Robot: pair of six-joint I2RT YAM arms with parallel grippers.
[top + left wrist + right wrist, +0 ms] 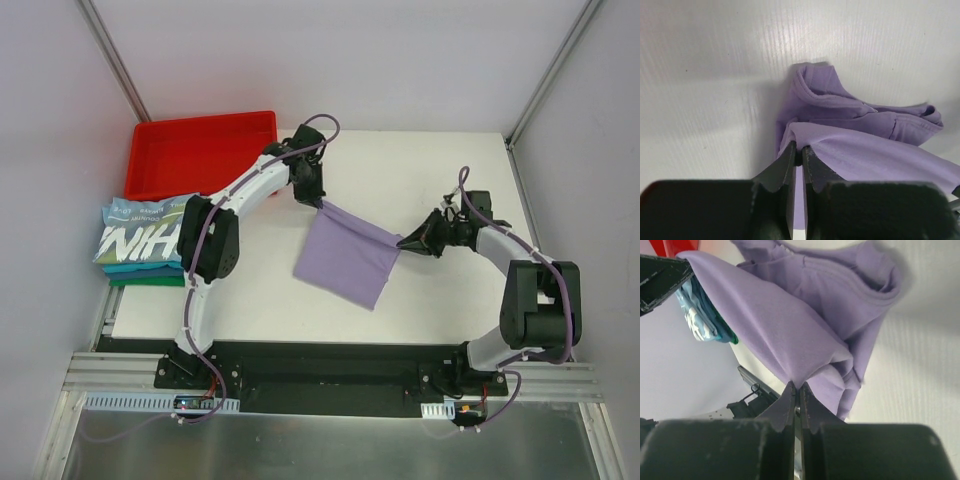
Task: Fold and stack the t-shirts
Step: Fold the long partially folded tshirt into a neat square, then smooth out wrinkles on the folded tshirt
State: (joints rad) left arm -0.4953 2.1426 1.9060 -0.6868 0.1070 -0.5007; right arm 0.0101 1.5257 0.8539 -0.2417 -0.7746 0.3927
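On the white bench, far left, sits a stack of folded t-shirts, light blue over teal and green. Its big white lettering is only partly readable. A red plastic tray lies just behind. Mid-bench, the left fingers and right fingers each pinch a corner of the plain lavender-purple cloth t-shirt, its top edge taut between them.

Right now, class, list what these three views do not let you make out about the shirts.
Top external: the folded stack has one end behind the left arm, cutting its lettering off.
Right wrist: the lifted lavender t-shirt covers most of the stack; the red tray is cut by the top edge.
Left wrist: stack and tray out of view.
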